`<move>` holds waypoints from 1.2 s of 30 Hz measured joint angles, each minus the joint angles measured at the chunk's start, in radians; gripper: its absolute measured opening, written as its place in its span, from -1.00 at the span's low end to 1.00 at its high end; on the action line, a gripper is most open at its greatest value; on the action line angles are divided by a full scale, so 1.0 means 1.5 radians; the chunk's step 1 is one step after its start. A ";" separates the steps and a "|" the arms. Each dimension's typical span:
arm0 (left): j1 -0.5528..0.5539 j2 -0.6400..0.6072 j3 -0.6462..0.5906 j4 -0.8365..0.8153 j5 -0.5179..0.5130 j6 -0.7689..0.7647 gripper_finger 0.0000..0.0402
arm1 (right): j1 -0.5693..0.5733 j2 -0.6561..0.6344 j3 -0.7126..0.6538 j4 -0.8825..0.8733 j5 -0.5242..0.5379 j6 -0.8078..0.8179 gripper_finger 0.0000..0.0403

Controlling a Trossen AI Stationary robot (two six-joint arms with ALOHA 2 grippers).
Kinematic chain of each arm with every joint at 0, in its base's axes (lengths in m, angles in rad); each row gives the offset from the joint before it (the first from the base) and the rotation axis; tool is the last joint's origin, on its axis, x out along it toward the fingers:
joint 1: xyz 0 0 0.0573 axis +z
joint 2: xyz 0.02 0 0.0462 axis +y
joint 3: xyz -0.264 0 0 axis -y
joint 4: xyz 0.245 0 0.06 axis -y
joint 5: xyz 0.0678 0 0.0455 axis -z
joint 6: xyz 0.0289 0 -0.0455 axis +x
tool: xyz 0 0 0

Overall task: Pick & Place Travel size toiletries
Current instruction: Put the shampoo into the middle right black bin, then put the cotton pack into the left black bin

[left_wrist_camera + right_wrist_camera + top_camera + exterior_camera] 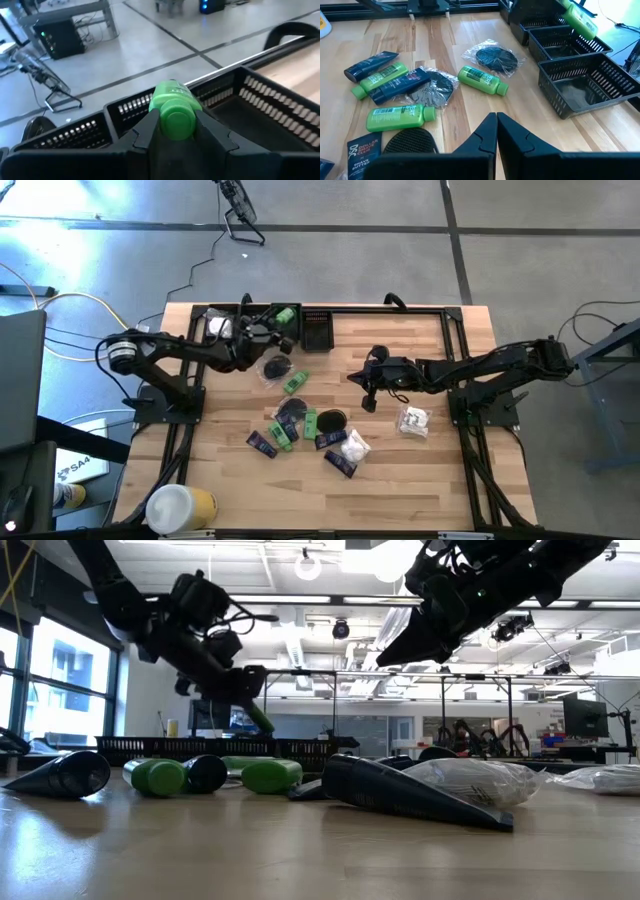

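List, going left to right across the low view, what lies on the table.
Dark tapered sachet → green plastic bottle → second green bottle → large dark sachet → clear plastic-wrapped packet → another wrapped packet at the right edge.

Wooden table [220, 470] with scattered toiletries [300, 425]

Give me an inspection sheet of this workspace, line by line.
Surface: wooden table, black frame around it.
Job's things: green bottle in the left gripper above the black baskets; green bottles, dark tubes, black discs and white packets lie loose mid-table.
Clutter: large white-and-yellow cylinder at the table's near edge.
Grippers: left shut on the bottle; right gripper shut, empty, above the table.
Cables: white and yellow cables on the floor.
Surroundings: workshop floor, equipment beyond.
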 joint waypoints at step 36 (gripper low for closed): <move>0.022 0.038 0.000 0.007 0.048 -0.041 -0.45 | 0.000 0.000 0.000 0.000 0.002 0.000 -0.99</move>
